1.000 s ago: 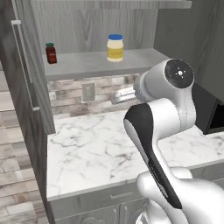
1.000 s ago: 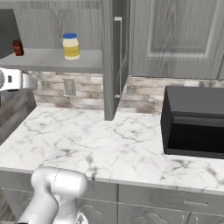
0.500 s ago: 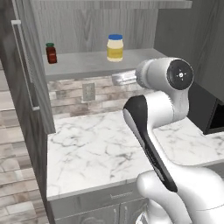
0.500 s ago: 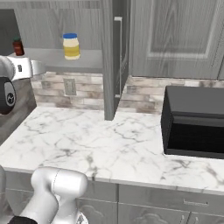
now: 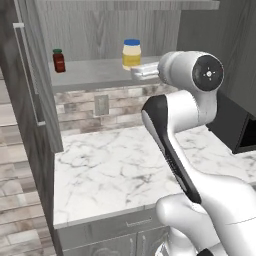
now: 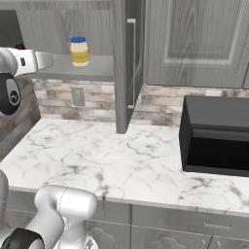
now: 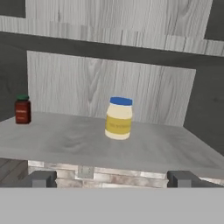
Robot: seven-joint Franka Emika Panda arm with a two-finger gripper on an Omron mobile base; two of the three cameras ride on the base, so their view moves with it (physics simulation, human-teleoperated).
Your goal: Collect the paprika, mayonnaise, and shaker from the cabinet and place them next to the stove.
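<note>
Open gripper raised to the cabinet shelf, nothing held.

The gripper [image 7: 111, 178] stood fully open and empty, its fingertips [image 7: 41, 178] cut off low in the hand view. On the cabinet [image 5: 100, 75] shelf the mayonnaise [image 7: 118, 118] stood at 12 o'clock from the jaws and the paprika [image 7: 22, 110] well apart at 10 o'clock. Their labels were too blurred to read. Compared with a second earlier, the hand had risen from backsplash height to the shelf edge.

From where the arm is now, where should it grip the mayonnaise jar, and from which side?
Grip the mayonnaise around its pale body below the blue lid, coming level from the shelf's open front. It stands upright, apart from the paprika, and the open jaws look wide enough.
</note>
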